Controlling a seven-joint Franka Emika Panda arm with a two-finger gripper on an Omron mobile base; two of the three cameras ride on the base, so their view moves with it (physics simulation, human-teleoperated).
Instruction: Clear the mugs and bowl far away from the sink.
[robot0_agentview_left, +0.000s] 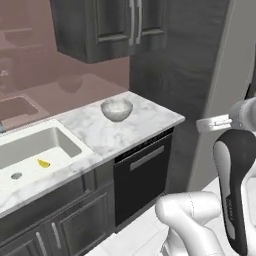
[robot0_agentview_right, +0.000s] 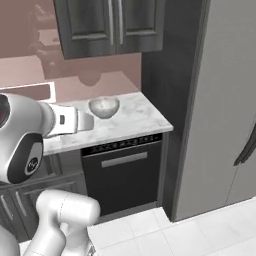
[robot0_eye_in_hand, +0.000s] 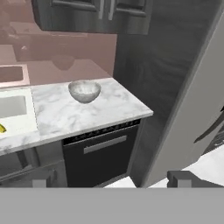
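Marble table (robot0_agentview_left: 115, 137) runs along a pink wall in a rendered kitchen, with dark cabinets above and a black dishwasher (robot0_agentview_left: 142, 175) below. On it, toward the right end, sits the bowl (robot0_agentview_left: 117, 109), upright and alone, at about two o'clock from the white sink (robot0_agentview_left: 35, 150), with a stretch of bare marble between them; that spacing suggests it already stands clear of the basin. A small yellow item (robot0_agentview_left: 44, 163) lies in the sink. No mugs can be made out. The white arm is raised high, off the table, its hand pointing forward toward the bowl. The end effector (robot0_eye_in_hand: 109, 180) is spread wide and holds nothing.
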